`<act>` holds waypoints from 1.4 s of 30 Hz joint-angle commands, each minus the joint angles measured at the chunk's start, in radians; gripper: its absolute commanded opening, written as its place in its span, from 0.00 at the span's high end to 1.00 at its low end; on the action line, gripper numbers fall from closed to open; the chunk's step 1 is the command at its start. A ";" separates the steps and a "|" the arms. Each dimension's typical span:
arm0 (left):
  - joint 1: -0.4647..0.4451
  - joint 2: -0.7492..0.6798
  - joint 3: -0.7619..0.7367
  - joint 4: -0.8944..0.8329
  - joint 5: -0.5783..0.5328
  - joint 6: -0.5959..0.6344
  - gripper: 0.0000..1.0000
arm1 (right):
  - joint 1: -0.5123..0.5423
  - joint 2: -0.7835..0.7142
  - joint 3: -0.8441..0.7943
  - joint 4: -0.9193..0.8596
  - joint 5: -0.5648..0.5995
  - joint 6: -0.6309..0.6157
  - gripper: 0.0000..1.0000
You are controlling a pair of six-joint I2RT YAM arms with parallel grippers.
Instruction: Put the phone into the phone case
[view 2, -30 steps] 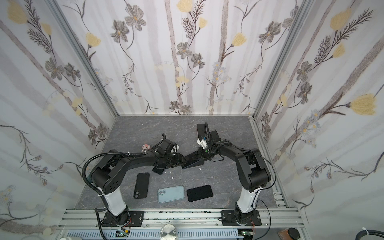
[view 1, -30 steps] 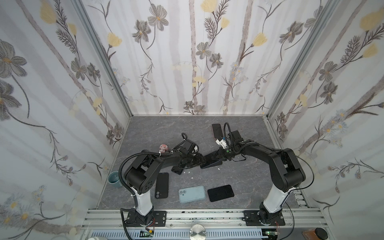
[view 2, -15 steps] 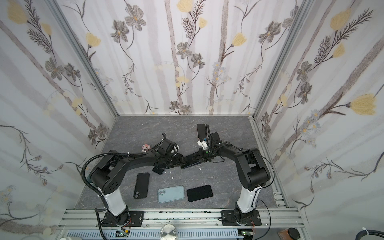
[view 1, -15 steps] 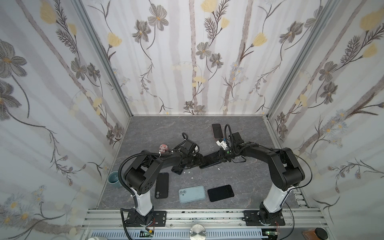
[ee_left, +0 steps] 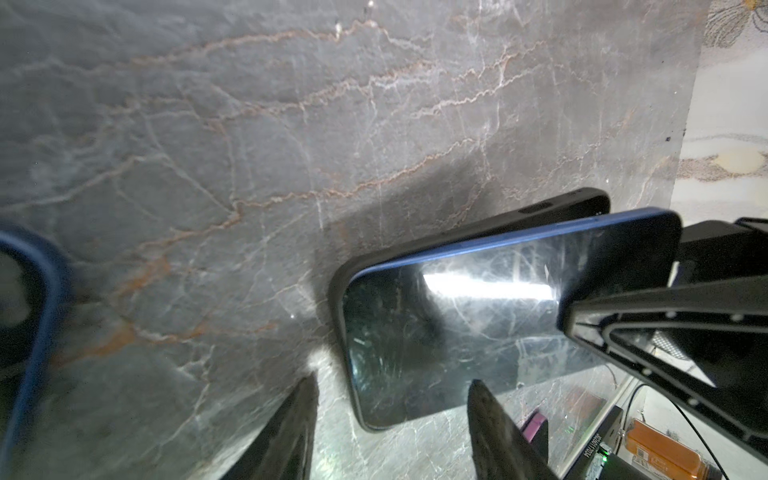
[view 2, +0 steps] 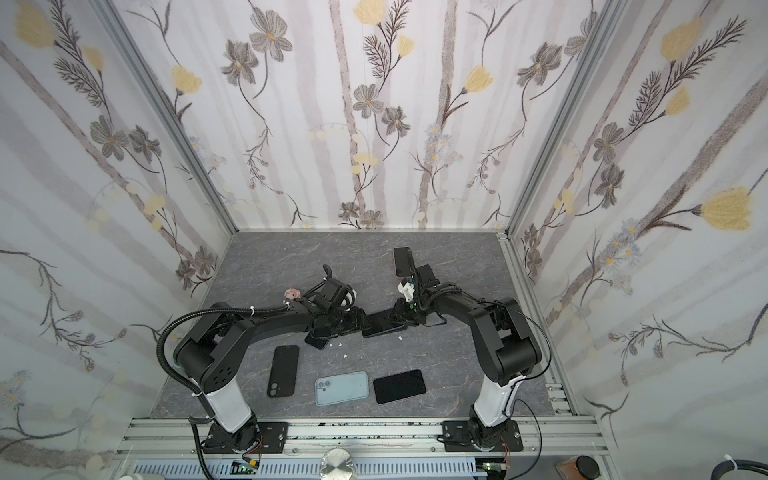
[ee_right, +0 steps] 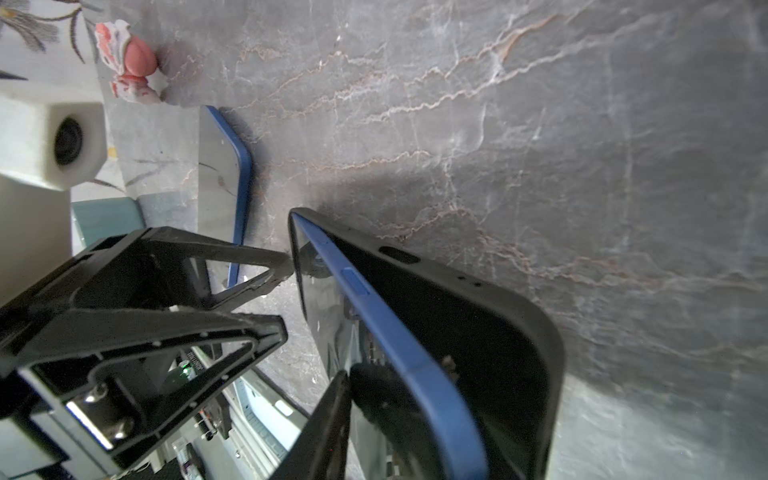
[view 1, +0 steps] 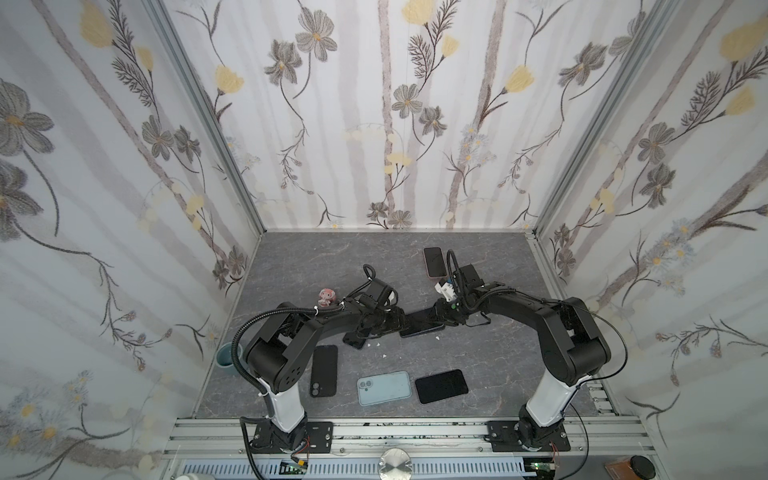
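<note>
Blue-edged phone point(ee_left: 457, 332): lay mid-surface between my two pincers, screen up. One long edge stood lifted clear of the case wall, and I could not make out how the opposite edge sat.
Phone case point(ee_right: 478, 324): black, flat on the grey surface point(view 1: 478, 353) beneath the phone. Only its inner wall, one rim and a corner showed.
Left pincer point(ee_left: 390, 399): fingers stood apart and clamped on nothing, with the phone's near corner between the tips. In the right wrist view one fingertip point(ee_right: 280, 266) touched that end.
Right pincer point(view 1: 436, 319): it sat at the phone's far end. One finger point(ee_right: 328, 419) showed on the screen side and the other was hidden behind phone and case, so I could not tell whether they gripped or hung loose.
Top views: both pincers, phone and case merged into one dark strip, too small to show the tilt.
Second blue-rimmed phone point(ee_right: 239, 174): lay near my left pincer, partly covered by it, and was blurred and cut off in the left wrist view.
Pink figurine point(view 1: 327, 296): stood just behind my left arm, wholly visible in the right wrist view.
Front row: a dark case point(view 1: 324, 370), a pale blue phone point(view 1: 384, 387) and a black slab point(view 1: 441, 385) lay well apart from the work.
</note>
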 commanded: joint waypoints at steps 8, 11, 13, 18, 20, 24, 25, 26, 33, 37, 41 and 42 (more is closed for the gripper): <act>0.000 -0.019 0.002 -0.023 -0.023 0.031 0.43 | 0.027 -0.036 0.060 -0.112 0.130 -0.009 0.43; -0.002 -0.020 0.008 -0.040 -0.035 0.044 0.43 | 0.026 -0.046 0.062 -0.127 0.154 -0.012 0.42; -0.001 -0.026 0.011 -0.052 -0.053 0.052 0.43 | 0.026 -0.055 0.062 -0.136 0.167 -0.015 0.43; 0.001 -0.048 0.016 -0.088 -0.095 0.078 0.43 | 0.020 -0.078 0.058 -0.156 0.184 -0.025 0.45; 0.001 -0.050 0.017 -0.098 -0.102 0.087 0.45 | 0.014 -0.084 0.047 -0.157 0.179 -0.032 0.50; 0.000 -0.027 0.022 -0.109 -0.092 0.097 0.53 | -0.001 -0.071 0.018 -0.149 0.159 -0.047 0.70; 0.000 -0.018 0.024 -0.110 -0.088 0.097 0.55 | -0.002 -0.067 0.014 -0.145 0.154 -0.049 0.73; 0.001 -0.013 0.024 -0.110 -0.084 0.097 0.55 | -0.003 -0.064 0.009 -0.141 0.150 -0.050 0.73; 0.001 0.007 0.013 -0.106 -0.085 0.098 0.57 | -0.003 -0.029 -0.008 -0.120 0.126 -0.050 0.80; 0.000 0.022 0.015 -0.103 -0.061 0.100 0.64 | -0.004 -0.010 -0.009 -0.114 0.105 -0.052 0.86; -0.003 0.030 0.011 -0.095 -0.048 0.094 0.64 | -0.001 0.003 -0.012 -0.110 0.092 -0.055 0.87; -0.003 0.033 0.011 -0.094 -0.043 0.094 0.64 | -0.002 0.004 -0.014 -0.108 0.090 -0.055 0.88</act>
